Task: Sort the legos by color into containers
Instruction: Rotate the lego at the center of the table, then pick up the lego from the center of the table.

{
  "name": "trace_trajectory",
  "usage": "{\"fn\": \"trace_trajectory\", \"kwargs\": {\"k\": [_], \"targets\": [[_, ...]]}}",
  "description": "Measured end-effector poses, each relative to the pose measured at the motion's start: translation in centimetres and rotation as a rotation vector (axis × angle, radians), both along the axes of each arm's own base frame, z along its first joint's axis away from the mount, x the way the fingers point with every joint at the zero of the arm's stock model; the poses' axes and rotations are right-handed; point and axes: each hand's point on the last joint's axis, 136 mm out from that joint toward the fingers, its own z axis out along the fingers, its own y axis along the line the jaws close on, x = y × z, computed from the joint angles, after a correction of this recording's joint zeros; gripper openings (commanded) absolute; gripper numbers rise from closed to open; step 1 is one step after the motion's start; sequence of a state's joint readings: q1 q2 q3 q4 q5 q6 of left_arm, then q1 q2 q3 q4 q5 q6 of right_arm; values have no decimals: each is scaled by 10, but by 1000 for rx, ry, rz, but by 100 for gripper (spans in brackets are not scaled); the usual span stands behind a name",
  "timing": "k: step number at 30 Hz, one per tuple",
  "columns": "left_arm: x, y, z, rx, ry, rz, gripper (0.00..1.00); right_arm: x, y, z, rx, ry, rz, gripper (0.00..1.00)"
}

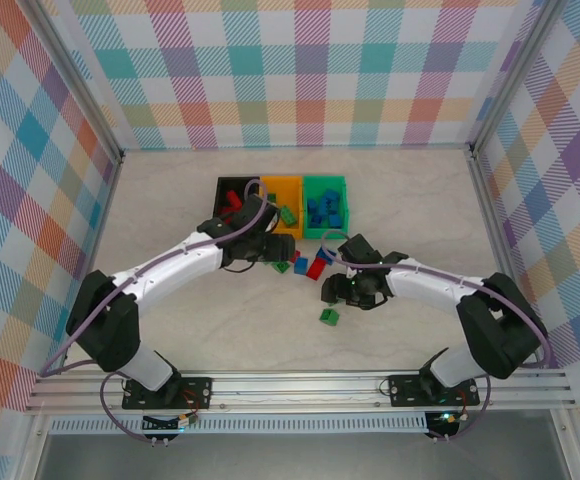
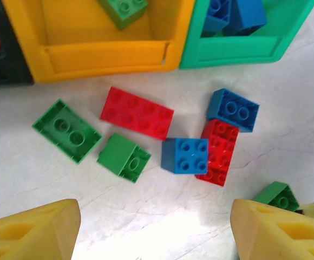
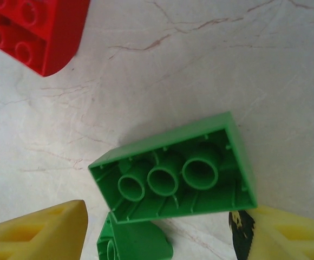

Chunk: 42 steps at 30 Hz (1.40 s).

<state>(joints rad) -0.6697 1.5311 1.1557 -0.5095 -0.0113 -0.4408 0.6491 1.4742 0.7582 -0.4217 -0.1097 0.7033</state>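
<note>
Six loose legos lie on the worktop just in front of the containers, below the left gripper, whose fingers stand wide apart and empty. The right gripper straddles an upturned green brick — fingers apart, though whether they press on it I cannot tell. That brick likely belongs in the orange bin, where a green one already lies. Best to square the fingers across its short sides, close low on the walls, and stay clear of the second green piece just beside it — or both may lift together.
</note>
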Motion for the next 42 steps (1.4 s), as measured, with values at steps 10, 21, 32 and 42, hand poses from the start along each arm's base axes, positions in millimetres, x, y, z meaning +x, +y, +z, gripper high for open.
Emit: {"fn": "trace_trajectory", "kwargs": {"k": [10,21,32,42], "targets": [[-10,12,-5,2,-5,22,73,31,9,2,-40,-41,-44,74],[-15,25,0,22,-37,47,74,52,25,-8,-103,-49,4,62],[-10,55,1,42,-57,137,74,27,15,-11,-184,-32,65,36],[-7,90,-8,17,-20,239,74,25,12,-3,-180,-44,78,25]]}}
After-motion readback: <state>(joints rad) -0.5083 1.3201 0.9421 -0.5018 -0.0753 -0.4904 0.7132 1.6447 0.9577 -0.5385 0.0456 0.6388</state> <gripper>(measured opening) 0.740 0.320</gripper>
